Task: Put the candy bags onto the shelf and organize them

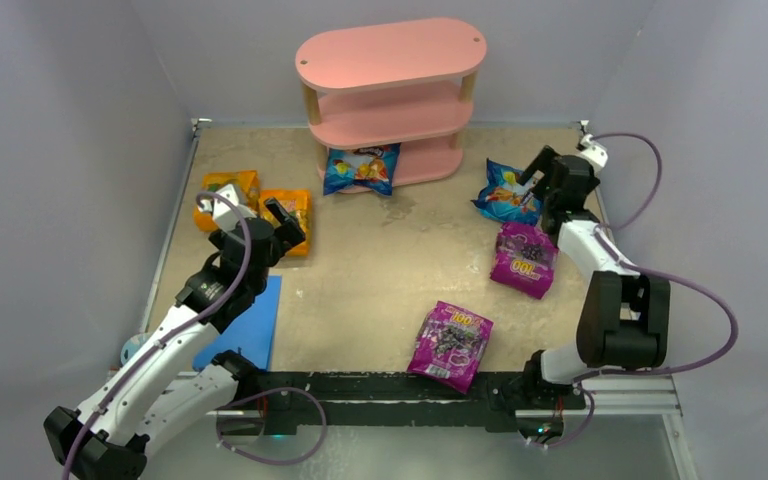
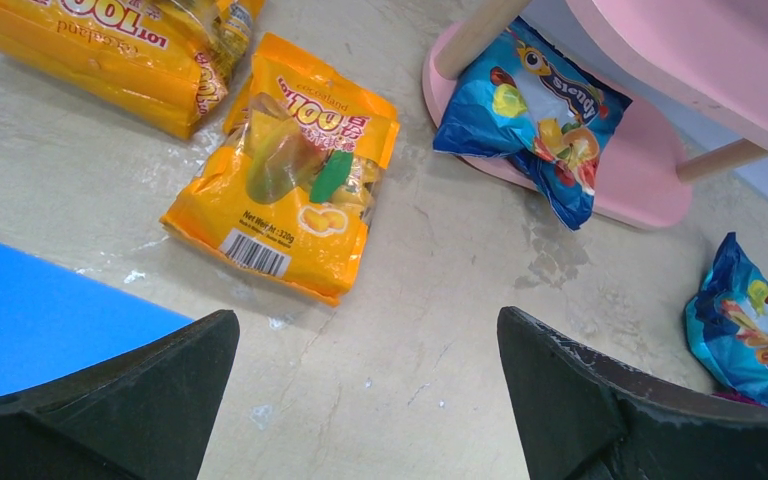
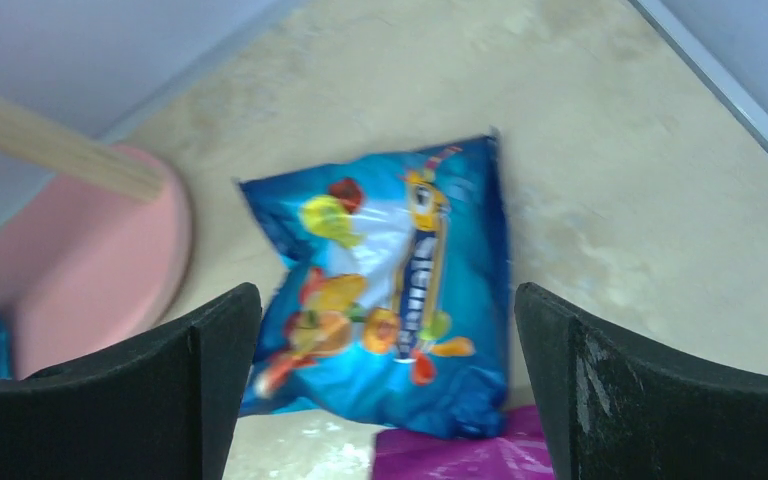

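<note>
Item: blue candy bag (image 1: 505,192), upper right of frame, flat on tabletop (image 1: 380,270), near shelf (image 1: 390,55). Right pincer (image 3: 385,295) spread, empty, above it. Advice: centre, descend squarely, pinch a crinkled edge. Left pincer (image 2: 365,318) spread, empty, near 2 orange bags (image 2: 285,170).

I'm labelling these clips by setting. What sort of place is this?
Probably a robot test cell: plain grey walls, arms bolted to a rail, candy bags staged near a pink shelf.

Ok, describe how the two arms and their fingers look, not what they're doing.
The left arm and right arm both have white links with bulky black joints and a purple cable looping alongside. The left fingers and right fingers are matte black wedges with whitish scuffs.
</note>
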